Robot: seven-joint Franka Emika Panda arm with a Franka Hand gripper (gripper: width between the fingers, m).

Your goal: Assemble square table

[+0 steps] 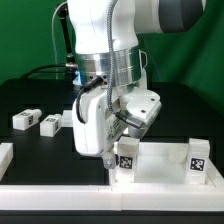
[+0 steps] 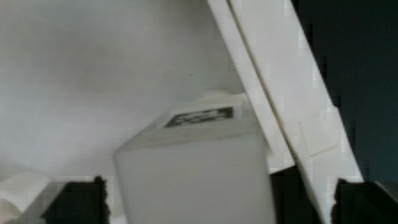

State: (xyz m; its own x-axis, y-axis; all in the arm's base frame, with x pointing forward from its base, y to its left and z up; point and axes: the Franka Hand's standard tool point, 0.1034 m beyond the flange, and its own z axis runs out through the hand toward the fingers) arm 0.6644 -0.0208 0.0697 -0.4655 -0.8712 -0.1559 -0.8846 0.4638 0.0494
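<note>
Square table (image 1: 160, 168) lies at the exterior view's right. One leg block (image 2: 187, 170) stands upright on its corner, directly between the wide, not gripping jaws of the gripper (image 2: 183, 200), long axis toward the wrist.

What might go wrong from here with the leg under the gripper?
1. The gripper has a finger close on each side of the upright leg; lifting off at a slant may drag or tip it.
2. Whether that leg is fully seated in the slab cannot be told; it may topple.
3. The second upright leg stands nearby and could be bumped.
</note>
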